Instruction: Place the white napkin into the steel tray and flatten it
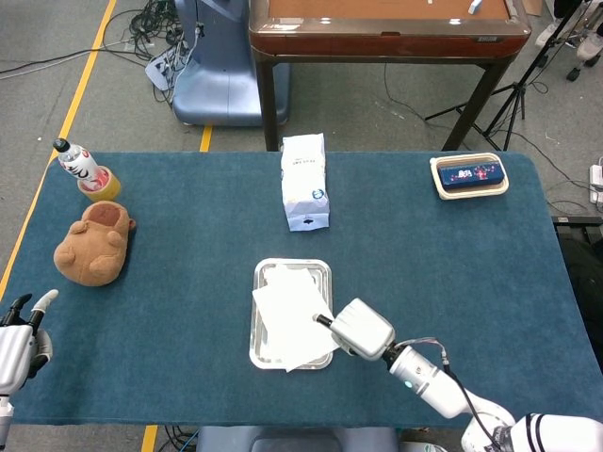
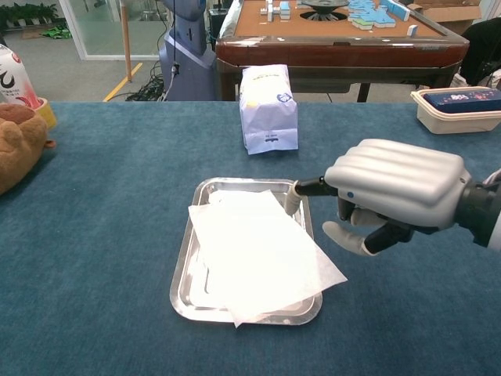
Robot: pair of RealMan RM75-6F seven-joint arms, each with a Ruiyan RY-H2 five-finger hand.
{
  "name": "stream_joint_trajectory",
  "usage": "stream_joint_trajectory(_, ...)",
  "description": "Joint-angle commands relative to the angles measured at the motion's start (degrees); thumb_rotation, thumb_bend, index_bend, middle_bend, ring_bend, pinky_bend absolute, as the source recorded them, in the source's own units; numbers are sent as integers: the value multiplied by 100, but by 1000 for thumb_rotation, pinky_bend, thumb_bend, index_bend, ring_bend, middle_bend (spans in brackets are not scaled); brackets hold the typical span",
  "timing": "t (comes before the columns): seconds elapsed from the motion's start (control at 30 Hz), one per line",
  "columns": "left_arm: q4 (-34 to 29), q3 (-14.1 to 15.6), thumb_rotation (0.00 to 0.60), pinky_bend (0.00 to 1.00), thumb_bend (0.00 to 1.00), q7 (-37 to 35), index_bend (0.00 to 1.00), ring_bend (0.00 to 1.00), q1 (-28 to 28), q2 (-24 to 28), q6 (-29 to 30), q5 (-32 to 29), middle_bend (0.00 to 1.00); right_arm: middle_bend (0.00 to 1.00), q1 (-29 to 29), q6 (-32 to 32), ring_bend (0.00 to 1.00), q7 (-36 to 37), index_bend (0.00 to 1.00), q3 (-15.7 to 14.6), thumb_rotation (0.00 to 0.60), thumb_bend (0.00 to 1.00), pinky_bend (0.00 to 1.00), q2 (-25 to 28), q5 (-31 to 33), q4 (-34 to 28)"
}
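Note:
The white napkin lies spread in the steel tray, its near right corner hanging over the tray's rim onto the cloth. My right hand hovers just right of the tray, palm down, holding nothing; one finger points toward the tray's right rim and the others are curled under. My left hand is held above the table's near left corner with fingers apart and nothing in it; the chest view does not show it.
A white paper package stands behind the tray. A brown plush toy and a bottle in a yellow cup are at the far left. A cream box with a blue case sits far right.

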Motion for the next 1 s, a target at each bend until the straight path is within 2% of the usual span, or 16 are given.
stream_joint_trajectory(0.03, -8, 6, 600, 341, 4, 14, 147, 114, -1, -3, 1, 9, 138, 1000, 139, -160, 1000, 53, 288, -104, 600, 879, 1000, 149, -154, 56)
stream_joint_trajectory(0.1, -15, 10, 600, 341, 4, 19, 147, 114, 4, -1, 10, 15, 138, 1000, 197, -234, 1000, 56, 288, -139, 600, 970, 1000, 199, -205, 73)
stream_joint_trajectory(0.17, -22, 12, 600, 341, 4, 20, 147, 114, 7, 6, 7, 8, 138, 1000, 266, -345, 1000, 66, 288, -176, 600, 999, 1000, 256, -230, 56)
stream_joint_trajectory(0.47, -26, 10, 600, 341, 4, 30, 147, 114, 10, 5, 16, 8, 138, 1000, 443, -675, 1000, 68, 288, -292, 600, 1000, 1000, 312, -208, -43)
stream_joint_trajectory(1.0, -86, -28, 600, 341, 4, 63, 147, 114, 45, 55, 48, -106, 139, 1000, 637, -1018, 1000, -173, 288, -315, 600, 1000, 1000, -241, 17, 75)
